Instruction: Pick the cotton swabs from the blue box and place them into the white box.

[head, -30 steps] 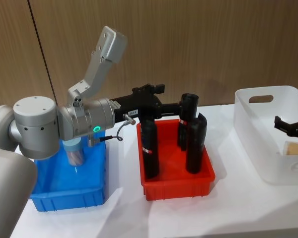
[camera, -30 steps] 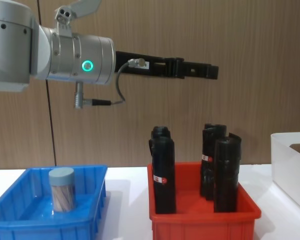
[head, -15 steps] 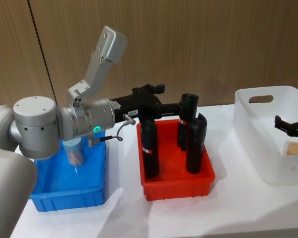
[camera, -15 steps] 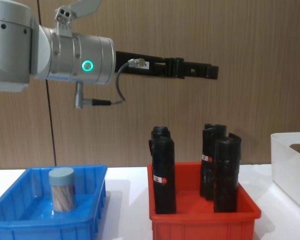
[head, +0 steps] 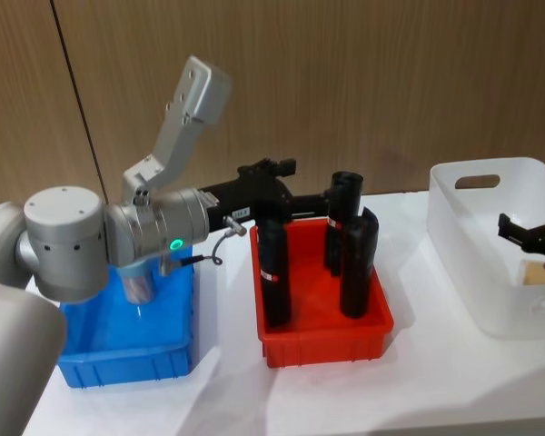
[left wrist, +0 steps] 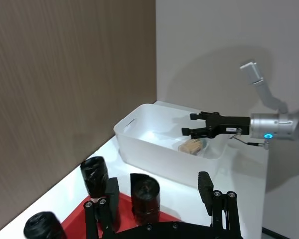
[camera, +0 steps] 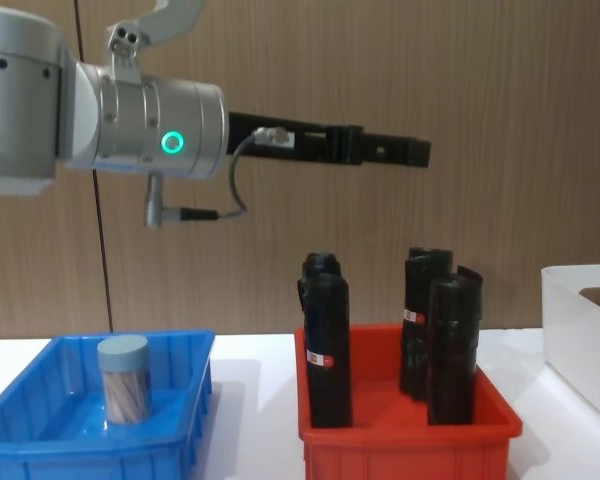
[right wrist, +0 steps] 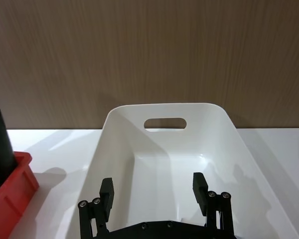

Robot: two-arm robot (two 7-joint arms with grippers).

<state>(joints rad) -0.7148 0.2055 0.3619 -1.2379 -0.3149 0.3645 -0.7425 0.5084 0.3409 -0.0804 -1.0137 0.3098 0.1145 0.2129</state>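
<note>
The cotton swabs point(camera: 124, 378) left to move are standing as one lidded tub, upright, in the blue box point(camera: 40, 440). That puts them well below my left gripper point(camera: 415, 152) and back toward its wrist side, not under the fingers. I am holding that gripper level and high, its fingers spread with nothing between them, and it is reaching out above the black rolls point(camera: 325, 340) in the red bin point(camera: 410, 440). I judge that I am carrying it at this height because the rolls are rising well above their bin's rim and a lower pass would be knocking them over. Since it is empty, it is most likely meant for the tub in the blue box, so the next move is calling for a swing back over that box and a straight descent onto the grey-blue lid. My right gripper point(right wrist: 153, 185) is hovering over the open mouth of the white box point(right wrist: 164, 112), jaws apart and empty. A second tub of swabs point(left wrist: 192, 145) appears to be lying on the box floor just beneath it, apart from the fingers. Hanging over the middle of the box, and not near a wall, is suiting a release that lands inside.
</note>
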